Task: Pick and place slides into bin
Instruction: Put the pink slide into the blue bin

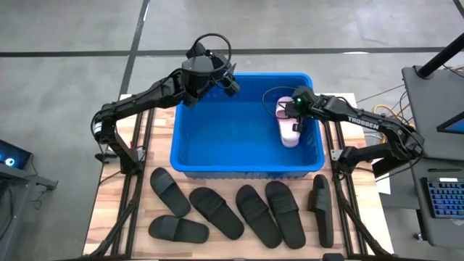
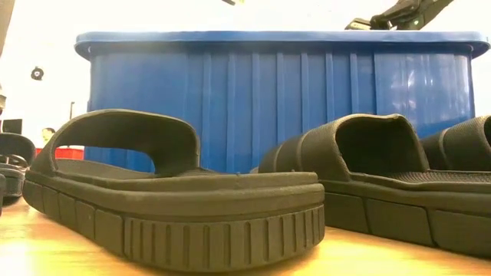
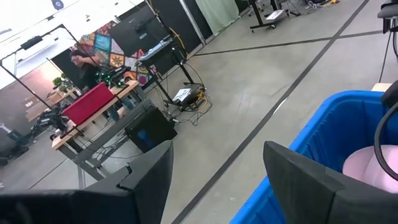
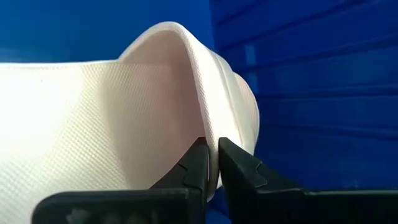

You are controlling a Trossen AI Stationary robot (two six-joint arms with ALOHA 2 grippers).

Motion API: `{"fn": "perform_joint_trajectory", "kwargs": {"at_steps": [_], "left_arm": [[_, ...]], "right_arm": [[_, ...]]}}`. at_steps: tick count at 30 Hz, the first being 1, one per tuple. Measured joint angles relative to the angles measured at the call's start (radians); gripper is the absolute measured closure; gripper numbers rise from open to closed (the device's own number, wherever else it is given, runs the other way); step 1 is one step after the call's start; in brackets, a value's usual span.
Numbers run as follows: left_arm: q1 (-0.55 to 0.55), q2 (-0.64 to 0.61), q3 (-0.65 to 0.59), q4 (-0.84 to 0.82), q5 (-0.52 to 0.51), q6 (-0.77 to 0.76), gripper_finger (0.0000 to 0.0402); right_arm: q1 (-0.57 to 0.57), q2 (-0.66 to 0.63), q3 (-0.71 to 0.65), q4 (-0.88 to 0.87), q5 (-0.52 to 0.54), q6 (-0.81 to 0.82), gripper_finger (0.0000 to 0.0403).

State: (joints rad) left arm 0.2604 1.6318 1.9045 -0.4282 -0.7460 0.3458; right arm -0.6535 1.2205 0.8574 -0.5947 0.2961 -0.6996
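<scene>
A pale pink slide (image 1: 288, 134) is inside the blue bin (image 1: 246, 172), close to its right wall. My right gripper (image 1: 293, 117) reaches down into the bin and is shut on it. In the right wrist view the slide's strap (image 4: 186, 68) arches over its textured footbed (image 4: 74, 124). My left gripper (image 1: 230, 81) hangs open above the bin's far left corner with nothing between its fingers (image 3: 149, 180). Several black slides (image 1: 239, 210) lie soles down on the table in front of the bin. My right gripper pinches the edge of the pink slide's strap (image 4: 211, 134) between its two fingers, one inside the arch and one outside. The fingers slant down from the table's right side. Whether the sole rests on the bin floor I cannot tell.
The bin stands at the middle of the wooden table (image 1: 116, 210), and the row of black slides (image 2: 176, 199) fills the near strip in front of its wall (image 2: 268, 100). Beyond the table are desks, stands and a person seated far off.
</scene>
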Motion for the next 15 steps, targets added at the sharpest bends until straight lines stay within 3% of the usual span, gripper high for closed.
{"fn": "perform_joint_trajectory", "kwargs": {"at_steps": [8,15], "left_arm": [[0.0,0.0,0.0,0.0,0.0,0.0,0.0168],[0.0,0.0,0.0,0.0,0.0,0.001,0.0168]], "right_arm": [[-0.001,-0.002,0.0,-0.051,0.031,0.004,0.0338],[0.001,-0.002,-0.001,-0.059,0.048,-0.034,0.0278]]}}
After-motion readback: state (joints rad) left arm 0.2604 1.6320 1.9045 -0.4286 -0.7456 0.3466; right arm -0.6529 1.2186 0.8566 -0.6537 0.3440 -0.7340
